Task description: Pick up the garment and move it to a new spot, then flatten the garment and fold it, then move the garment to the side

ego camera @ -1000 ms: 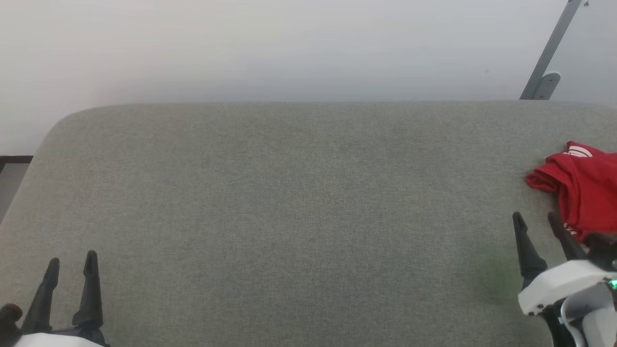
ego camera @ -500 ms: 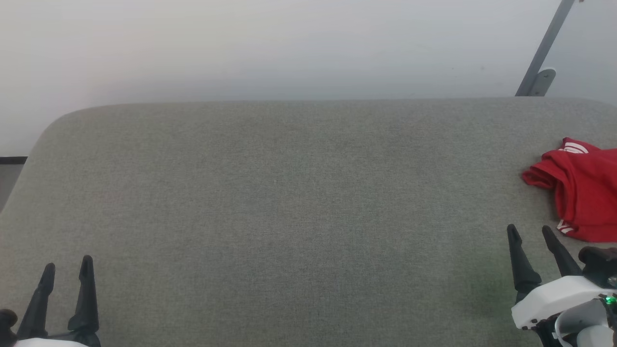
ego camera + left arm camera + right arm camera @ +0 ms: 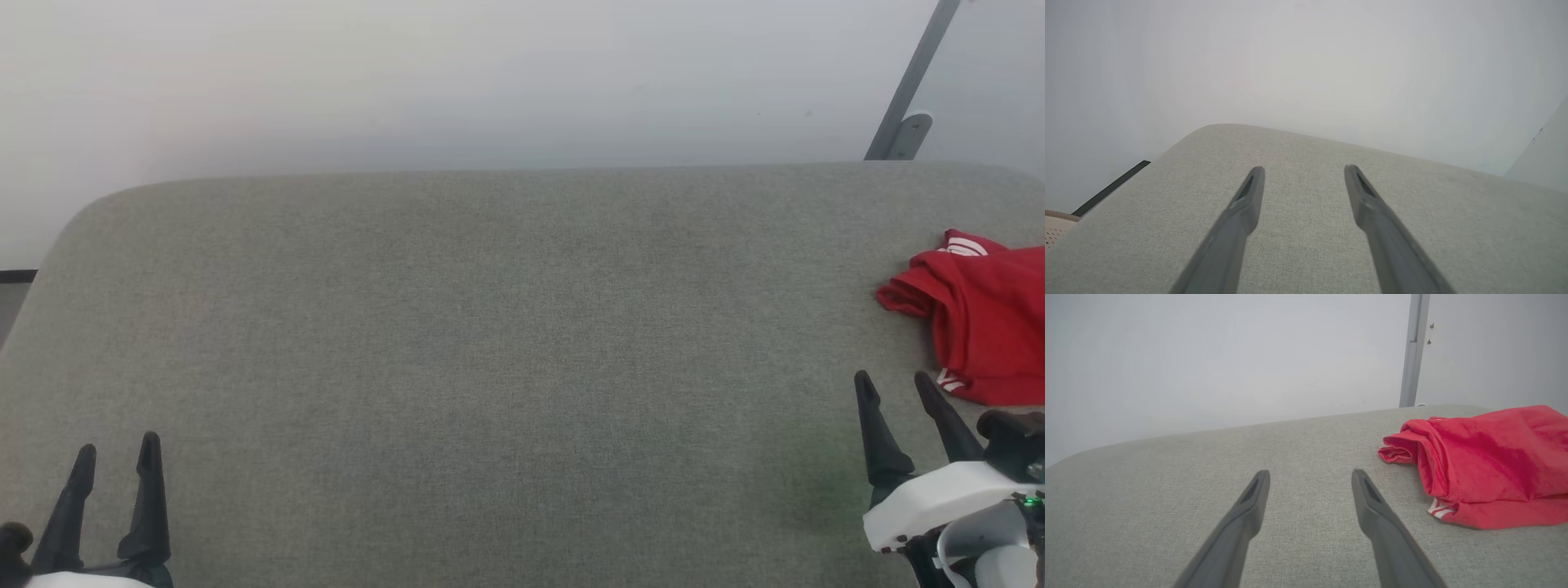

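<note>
Fingers [image 3: 148, 498] spread, empty on both: L gripper [image 3: 118, 442] at 7 o'clock, R gripper [image 3: 891, 375] at 4. Garment [image 3: 988, 327] lies at 3 o'clock on grey cushion [image 3: 490, 327]; looks folded, set aside, so prob. nearly done.

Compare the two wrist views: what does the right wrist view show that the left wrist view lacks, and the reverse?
Right wrist view: the garment, crumpled red with a bit of striped trim, lying apart from the open right tool, and a grey post by the wall. Left wrist view: a dark strip and a beige perforated corner past the surface's edge, beyond the open left tool. Shared: the grey fabric surface and the pale wall.
</note>
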